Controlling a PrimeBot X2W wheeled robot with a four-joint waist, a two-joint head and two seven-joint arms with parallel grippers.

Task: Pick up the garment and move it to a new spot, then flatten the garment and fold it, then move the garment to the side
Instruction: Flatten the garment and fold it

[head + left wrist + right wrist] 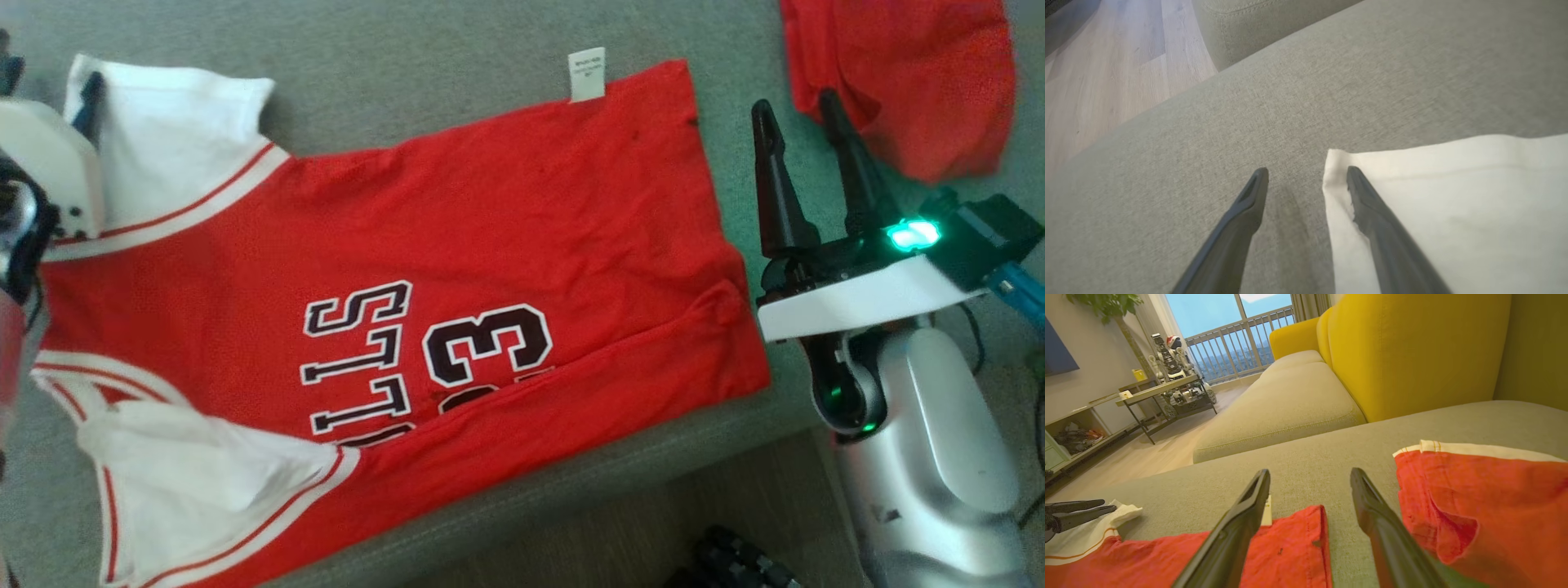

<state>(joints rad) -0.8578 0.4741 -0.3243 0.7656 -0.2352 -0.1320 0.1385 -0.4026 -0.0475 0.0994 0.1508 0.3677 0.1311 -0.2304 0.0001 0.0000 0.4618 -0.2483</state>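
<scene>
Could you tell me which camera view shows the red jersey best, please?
The head view: the red jersey lies nearly whole, lettering visible. The left wrist view catches a white sleeve corner; the right wrist view, its red hem edge.

The grey-green sofa seat (457, 49) carries a red jersey (490, 229) laid out with its near side folded over, with another red garment (906, 73) lying apart beside it.

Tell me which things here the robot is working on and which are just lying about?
In the job: jersey; left gripper, open at its sleeve; right gripper, open beside it; sofa under it.
Lying about: red cloth; yellow cushion; table; plant.
</scene>
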